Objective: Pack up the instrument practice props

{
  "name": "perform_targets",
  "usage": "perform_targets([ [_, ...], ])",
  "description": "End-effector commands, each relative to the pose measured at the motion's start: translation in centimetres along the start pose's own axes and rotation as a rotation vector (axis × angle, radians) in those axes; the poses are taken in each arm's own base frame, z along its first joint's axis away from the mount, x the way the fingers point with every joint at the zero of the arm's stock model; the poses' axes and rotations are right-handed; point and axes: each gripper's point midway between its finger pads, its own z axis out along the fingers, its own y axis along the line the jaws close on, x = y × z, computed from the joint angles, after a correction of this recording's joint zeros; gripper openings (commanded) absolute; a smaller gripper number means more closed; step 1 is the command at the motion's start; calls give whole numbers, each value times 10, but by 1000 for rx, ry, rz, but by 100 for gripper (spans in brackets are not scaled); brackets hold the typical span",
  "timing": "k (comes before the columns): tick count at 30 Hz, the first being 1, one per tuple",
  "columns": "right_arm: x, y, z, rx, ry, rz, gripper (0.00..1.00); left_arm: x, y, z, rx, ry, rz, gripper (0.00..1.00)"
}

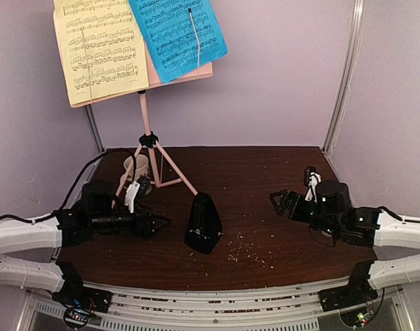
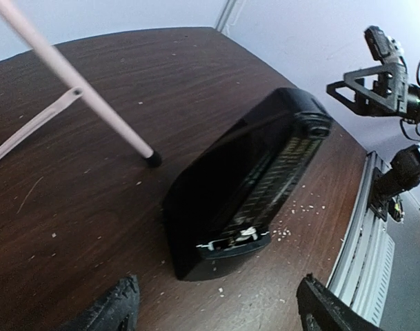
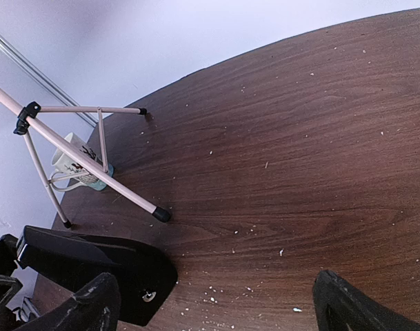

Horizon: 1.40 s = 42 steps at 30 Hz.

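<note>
Just beyond the left jaws stands the metronome (image 2: 244,186).

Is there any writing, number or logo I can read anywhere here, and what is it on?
Nothing here can be read.
The yellow page and blue page: music staves only, no legible words.
The mug: dark print, too small to read.
The metronome: scale marks on its face, blurred.

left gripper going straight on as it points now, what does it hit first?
Most likely the black metronome: it sits dead ahead of the left gripper, framed between its open jaws in the wrist view, with nothing in between.
</note>
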Motion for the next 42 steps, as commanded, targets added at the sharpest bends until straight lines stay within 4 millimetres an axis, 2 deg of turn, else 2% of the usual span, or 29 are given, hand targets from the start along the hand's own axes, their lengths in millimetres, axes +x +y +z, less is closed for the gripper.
perform_targets([
  [1,0,9,4,-20,26,30,100,-34,-30,17,66,-114,95,83],
  [5,4,15,4,-77,27,46,100,-43,-35,34,69,-118,113,85],
  [14,4,19,5,-97,25,27,100,-32,-42,70,127,-30,210,88],
  [23,7,17,5,-99,29,23,100,-32,-50,80,173,-20,234,86],
  [27,6,17,5,-94,27,12,100,-34,-54,83,194,-22,240,81],
  [32,5,17,4,-95,26,6,100,-35,-54,83,198,-25,246,70],
  [42,5,17,3,-96,25,8,100,-37,-54,86,192,-21,256,54],
])
